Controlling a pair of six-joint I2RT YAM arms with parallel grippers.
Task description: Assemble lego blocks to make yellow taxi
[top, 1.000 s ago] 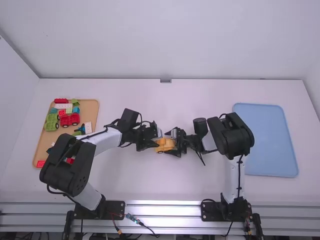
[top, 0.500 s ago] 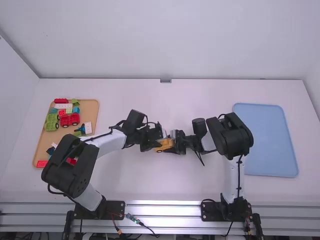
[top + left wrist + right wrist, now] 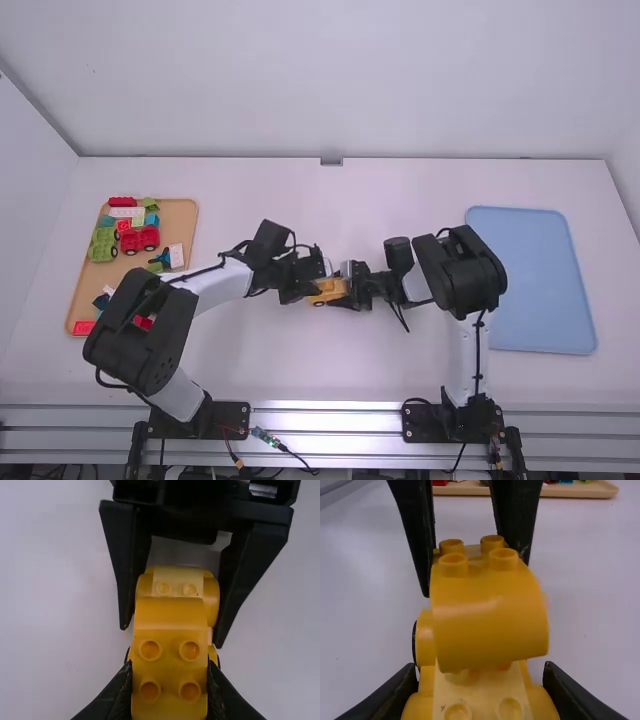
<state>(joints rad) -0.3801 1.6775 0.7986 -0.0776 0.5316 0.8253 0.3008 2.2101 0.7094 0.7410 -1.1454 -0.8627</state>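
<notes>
Roof step, as judged: left gripper [image 3: 169, 667] clamped curved yellow block [image 3: 487, 622] over yellow chassis [image 3: 480, 695], itself held by right gripper [image 3: 480, 672]. Next move called for aligning, then pressing down.

Table [image 3: 260, 360] left: block tray [image 3: 186, 215], loose blocks [image 3: 127, 212], vehicles [image 3: 139, 238] on it. Table right: second tray [image 3: 530, 280]. Between both: upper block [image 3: 487, 625] in left gripper [image 3: 312, 287], over chassis [image 3: 480, 692] in right gripper [image 3: 345, 288].

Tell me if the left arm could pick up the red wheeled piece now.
Probably not as things stand: the left gripper is closed on the yellow top brick. The red wheeled piece itself looks uncovered on the tan tray, seemingly near enough.
</notes>
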